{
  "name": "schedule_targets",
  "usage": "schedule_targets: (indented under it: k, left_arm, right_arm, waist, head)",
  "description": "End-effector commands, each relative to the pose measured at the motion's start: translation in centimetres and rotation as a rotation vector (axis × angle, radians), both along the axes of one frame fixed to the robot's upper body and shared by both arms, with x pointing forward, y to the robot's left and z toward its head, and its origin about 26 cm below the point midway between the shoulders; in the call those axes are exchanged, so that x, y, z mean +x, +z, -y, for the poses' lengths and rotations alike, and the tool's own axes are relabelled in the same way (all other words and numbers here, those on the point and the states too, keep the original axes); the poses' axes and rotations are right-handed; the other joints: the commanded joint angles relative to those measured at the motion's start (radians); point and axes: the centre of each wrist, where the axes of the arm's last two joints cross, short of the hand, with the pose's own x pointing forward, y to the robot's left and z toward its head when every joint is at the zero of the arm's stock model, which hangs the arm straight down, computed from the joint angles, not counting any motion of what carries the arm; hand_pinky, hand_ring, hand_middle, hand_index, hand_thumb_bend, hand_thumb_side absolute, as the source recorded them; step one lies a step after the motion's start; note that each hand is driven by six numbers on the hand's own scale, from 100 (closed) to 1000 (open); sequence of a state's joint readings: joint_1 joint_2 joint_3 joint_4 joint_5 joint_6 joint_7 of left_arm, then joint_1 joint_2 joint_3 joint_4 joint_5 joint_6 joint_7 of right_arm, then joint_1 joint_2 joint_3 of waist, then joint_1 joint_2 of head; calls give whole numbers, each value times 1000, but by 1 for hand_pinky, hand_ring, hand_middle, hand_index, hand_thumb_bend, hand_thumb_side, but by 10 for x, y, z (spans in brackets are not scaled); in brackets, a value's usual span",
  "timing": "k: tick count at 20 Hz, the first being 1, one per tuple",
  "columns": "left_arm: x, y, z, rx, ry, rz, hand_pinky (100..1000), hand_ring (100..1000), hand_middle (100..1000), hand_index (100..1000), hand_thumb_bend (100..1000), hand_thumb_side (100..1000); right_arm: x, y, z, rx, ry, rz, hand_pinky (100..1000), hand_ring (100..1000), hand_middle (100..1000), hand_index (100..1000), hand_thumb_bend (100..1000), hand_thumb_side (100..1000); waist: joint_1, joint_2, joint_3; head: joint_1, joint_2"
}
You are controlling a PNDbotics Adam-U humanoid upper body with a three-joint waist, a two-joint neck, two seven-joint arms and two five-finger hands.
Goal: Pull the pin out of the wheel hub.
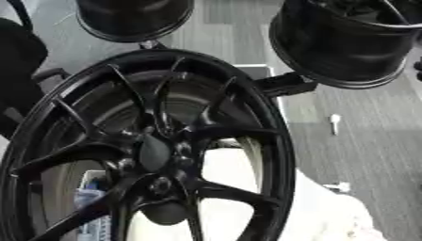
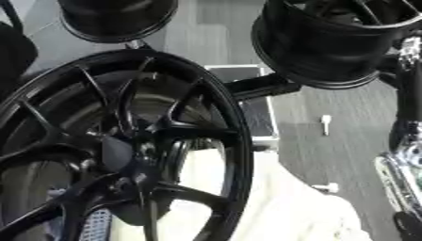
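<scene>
The large black multi-spoke alloy wheel (image 1: pixel 152 150) fills the near view, its dark centre hub (image 1: pixel 155 153) in the middle; no pin stands out there, so I cannot tell where it sits. A silver-and-black robot arm (image 2: pixel 404 174) runs along the right eye view's right edge; only part of the right hand shows, and none of the left, so their state cannot be told. Beyond hang two more black rims (image 2: pixel 329 40). Reaching blind risks striking spokes, since the hub is crowded and dark.

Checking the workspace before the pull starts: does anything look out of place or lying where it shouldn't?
Two small white objects lie loose on the grey floor to the right of the big black wheel: one farther off, another nearer, beside the white cloth. They look like bolts or pins. Only part of the right robot hand shows.
</scene>
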State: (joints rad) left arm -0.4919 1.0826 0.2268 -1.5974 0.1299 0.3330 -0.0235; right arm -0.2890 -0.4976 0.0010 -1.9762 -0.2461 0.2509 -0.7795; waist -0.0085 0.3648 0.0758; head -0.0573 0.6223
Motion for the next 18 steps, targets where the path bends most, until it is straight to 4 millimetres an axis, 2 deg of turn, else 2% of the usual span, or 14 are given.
schedule_targets:
  k: [1,3,7,10,11,12,13,18]
  left_arm:
    - [-11,16,18,27,-73,142,747,782,718,815,354,220]
    - [-9,4,32,21,-126,181,739,775,708,812,428,231]
    - [-14,-19,54,-41,-221,289,733,771,705,816,453,293]
    - [-20,-39,68,-95,-271,358,731,769,702,817,416,387]
    - [-23,-46,72,-121,-289,374,731,770,704,820,381,338]
    - [-25,-54,76,-148,-307,386,732,771,705,822,382,435]
    - [-27,-61,79,-181,-321,398,733,772,706,824,369,455]
    - [-23,-95,93,-311,-337,467,735,774,710,827,379,438]
  right_arm:
    - [-3,15,0,-56,4,45,757,668,549,720,100,761]
    - [-1,20,-2,-79,10,56,759,670,551,721,100,736]
    - [1,30,-6,-120,17,87,761,673,555,723,100,719]
    - [1,35,-7,-139,20,107,763,677,559,728,100,753]
    - [2,37,-8,-144,20,116,764,678,561,729,100,755]
    - [2,38,-8,-147,20,123,764,679,561,730,100,741]
    - [2,39,-9,-151,20,129,765,679,562,730,100,723]
    - [2,43,-7,-178,2,145,765,681,563,731,100,692]
  waist:
    - [-3,-23,-1]
    - [-7,-24,-3]
    - [-20,-22,-6]
    - [-29,-20,-4]
    - [-32,-20,-4]
    - [-34,-19,-4]
    - [-36,-19,-5]
    - [-36,-22,-2]
  head:
    - [1,-6]
    - [5,-12]
    - [6,-22]
    - [10,-23]
    - [12,-24]
    - [13,-23]
    - [13,-23]
    - [16,-22]
